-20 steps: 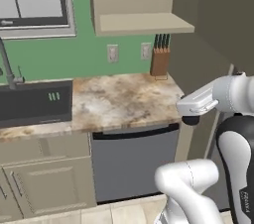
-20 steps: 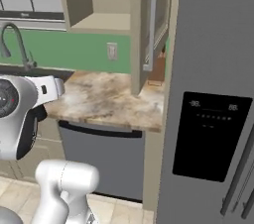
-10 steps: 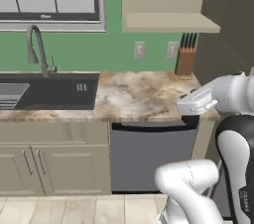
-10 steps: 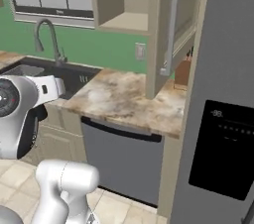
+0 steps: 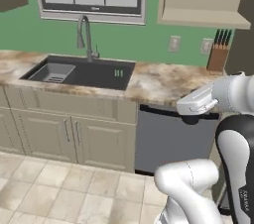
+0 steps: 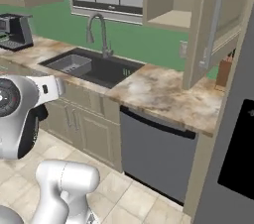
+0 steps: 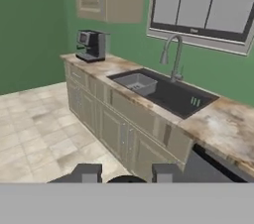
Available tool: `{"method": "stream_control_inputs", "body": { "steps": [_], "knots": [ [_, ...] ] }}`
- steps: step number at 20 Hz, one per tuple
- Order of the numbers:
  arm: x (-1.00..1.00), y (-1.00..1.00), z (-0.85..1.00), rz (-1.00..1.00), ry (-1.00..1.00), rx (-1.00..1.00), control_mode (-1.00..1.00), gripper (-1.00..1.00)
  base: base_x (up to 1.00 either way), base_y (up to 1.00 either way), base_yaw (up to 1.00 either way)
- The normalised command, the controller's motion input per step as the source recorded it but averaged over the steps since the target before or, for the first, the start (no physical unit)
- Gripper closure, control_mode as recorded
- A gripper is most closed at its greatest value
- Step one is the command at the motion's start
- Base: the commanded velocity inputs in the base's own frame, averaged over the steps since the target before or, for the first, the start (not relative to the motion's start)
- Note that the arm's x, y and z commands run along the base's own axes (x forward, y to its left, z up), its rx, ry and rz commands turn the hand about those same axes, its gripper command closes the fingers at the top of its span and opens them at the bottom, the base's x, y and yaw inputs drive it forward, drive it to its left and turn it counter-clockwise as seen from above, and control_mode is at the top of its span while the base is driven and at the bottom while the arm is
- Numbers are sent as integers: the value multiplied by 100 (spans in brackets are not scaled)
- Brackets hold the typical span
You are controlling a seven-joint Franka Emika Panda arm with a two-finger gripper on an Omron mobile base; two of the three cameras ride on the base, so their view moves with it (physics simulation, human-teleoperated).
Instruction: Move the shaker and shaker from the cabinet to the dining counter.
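My gripper (image 7: 126, 174) has its two dark fingertips (image 7: 87, 173) close on either side of a small black rounded thing, the shaker (image 7: 126, 179), of which just the top shows. The arm's white hand (image 5: 197, 103) hangs in front of the marbled worktop, well below the cabinet. The beige wall cabinet (image 5: 203, 0) stands open, its panelled door (image 6: 214, 25) swung out with the slim metal handle showing. Its plain shelf (image 6: 171, 19) looks bare where I can see it. The other shaker is out of view, and so is the dining counter.
A dark sink (image 5: 82, 72) with a curved faucet (image 5: 85, 34) is set in the marbled worktop (image 6: 163, 91). A coffee machine (image 7: 92, 44) stands at its far end, a knife block (image 5: 217, 54) near the cabinet. A dishwasher (image 5: 168, 139), a fridge (image 6: 233, 134) and tiled floor (image 7: 34, 134) surround me.
The base has driven, so the whole scene slid right: the sink, window and coffee machine came into view and the cabinet moved toward the right edge. The arm holds its pose.
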Motion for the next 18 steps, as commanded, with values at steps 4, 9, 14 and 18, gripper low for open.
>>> {"method": "stream_control_inputs", "body": {
  "steps": [4,9,14,18],
  "knots": [
    [0,0,0,0,0,0,100,100,-84,-2,34],
    [0,0,0,0,0,0,100,100,-87,-20,29],
    [0,0,0,0,0,0,100,100,-83,-45,28],
    [0,0,0,0,0,0,100,100,-76,-60,31]
  ]
}}
